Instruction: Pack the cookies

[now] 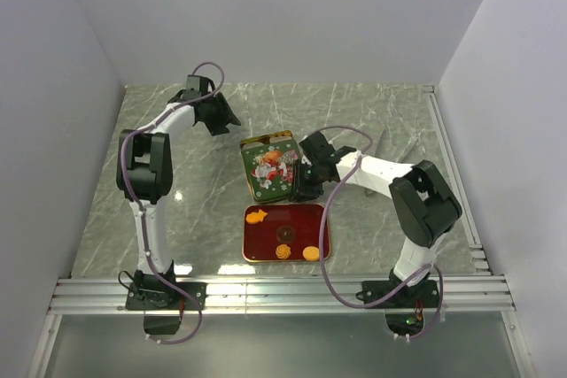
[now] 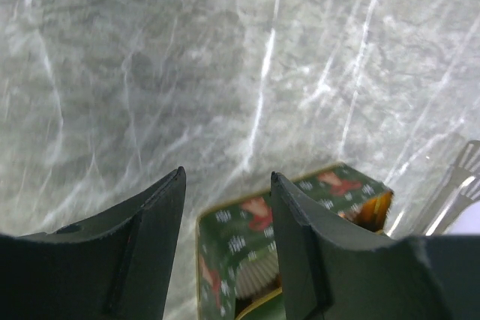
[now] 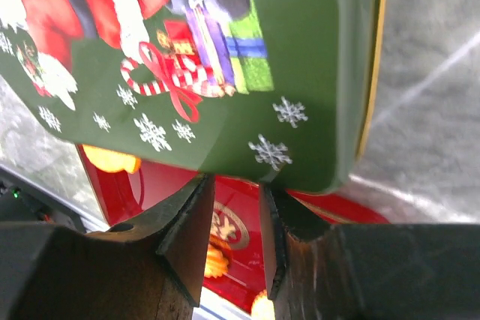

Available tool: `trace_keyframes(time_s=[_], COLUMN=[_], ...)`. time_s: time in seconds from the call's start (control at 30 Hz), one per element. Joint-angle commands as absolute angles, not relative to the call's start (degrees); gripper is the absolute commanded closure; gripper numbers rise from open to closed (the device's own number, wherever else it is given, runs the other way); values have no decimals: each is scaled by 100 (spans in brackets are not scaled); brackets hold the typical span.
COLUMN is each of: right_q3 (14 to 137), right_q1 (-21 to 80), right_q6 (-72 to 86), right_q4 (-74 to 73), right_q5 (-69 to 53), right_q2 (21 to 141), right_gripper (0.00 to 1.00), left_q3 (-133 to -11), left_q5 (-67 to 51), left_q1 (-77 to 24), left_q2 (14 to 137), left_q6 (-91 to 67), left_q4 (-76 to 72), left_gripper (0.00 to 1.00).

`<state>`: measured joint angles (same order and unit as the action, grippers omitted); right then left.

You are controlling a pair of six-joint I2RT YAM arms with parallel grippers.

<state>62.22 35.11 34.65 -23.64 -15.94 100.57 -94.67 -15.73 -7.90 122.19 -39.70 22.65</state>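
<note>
**Cookies sit in red tray as right arm meets the lid**

Three cookies (image 1: 283,252) lie inside the red tray (image 1: 266,242), which rests on the marble table (image 1: 381,112) just beyond the arms' bases. Two round ones sit along the tray's near edge and an orange fish cookie (image 1: 256,215) lies in its far left corner. Just behind the tray's far edge a green lid (image 1: 266,170) with a Christmas picture sits tilted, its gold rim showing on the far side. The right claw (image 1: 304,181) reaches in at the tray's far right corner with its fingertips (image 3: 201,198) up against the lid's near edge. Whether it is clamped on the lid cannot be told. Well beyond the tray, to the far left, the left claw (image 1: 221,117) hangs over bare marble, released, with nothing between its fingers (image 2: 161,207)
</note>
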Motion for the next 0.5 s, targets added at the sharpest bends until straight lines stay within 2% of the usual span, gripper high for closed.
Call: trace_keyframes(time_s=[0.0,0.13,0.47], right_q3=[6582,6986,8076], right_q1=[3542,3542,3551], right_q6=[3559,3621,3683], right_q4=[-2250,-2276,-2592], right_q5=[-1397,-1415,-1424], right_q2=[10247,10485,11127], right_gripper=[62,62,62], left_q3=[-9992,-10116,-9334], left_q5=[-1688,-1775,-2197], left_q1=[-817,-993,-1090], left_q2=[12585,12841,12683], left_q6=[-3789,-3578,-3542], left_q4=[2539,2716,2426], left_gripper=[45,45,47])
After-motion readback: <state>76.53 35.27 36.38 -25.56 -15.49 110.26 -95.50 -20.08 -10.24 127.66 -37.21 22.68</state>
